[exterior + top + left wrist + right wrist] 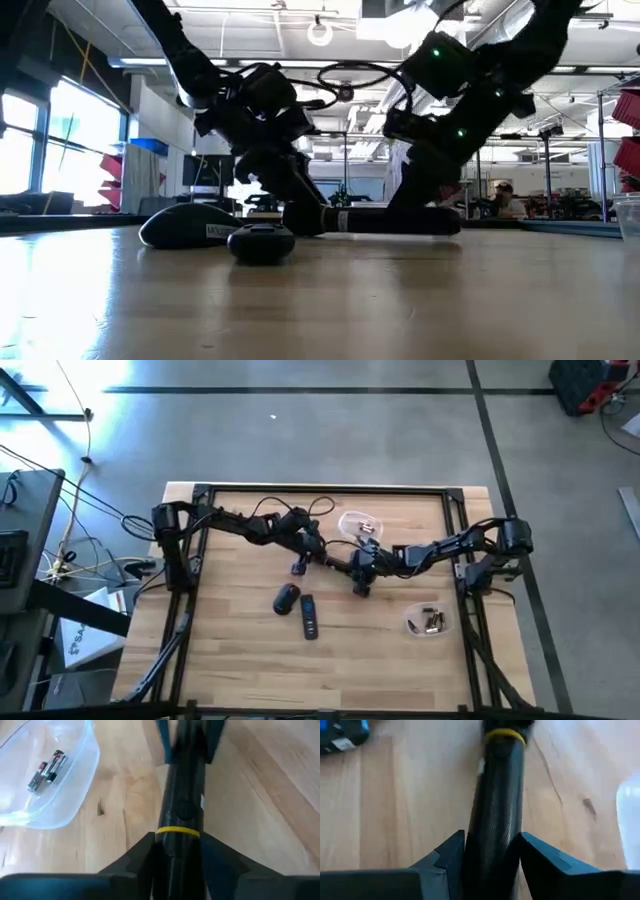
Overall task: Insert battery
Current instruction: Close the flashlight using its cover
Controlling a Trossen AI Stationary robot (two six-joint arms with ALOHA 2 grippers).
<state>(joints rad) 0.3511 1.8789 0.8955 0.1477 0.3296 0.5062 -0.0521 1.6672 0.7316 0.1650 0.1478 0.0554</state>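
Torch [181, 805]: long black cylinder with a yellow band, lying flat near the middle of the table [230, 670], held at both ends. In the low view it spans between the two grippers, resting on the wood [375, 219].

Left gripper [175, 851]: at one end of the torch, fingers [135, 857] pinching the body just below the yellow band.

Right gripper [490, 855]: at the other end, fingers [447, 852] clamped on the ribbed body; the yellow band lies farther along.

Batteries [47, 769]: two or so, in a clear tub [75, 795] just beside the torch, on the far side of the table. None in either gripper.

Second clear tub [430, 622]: near the right arm's base, holding small dark items, too small to tell.

Mouse [287, 598]: dark, on the table in front of the grippers.

Remote [309, 616]: dark, just beside the mouse, pointing toward the table's near edge.
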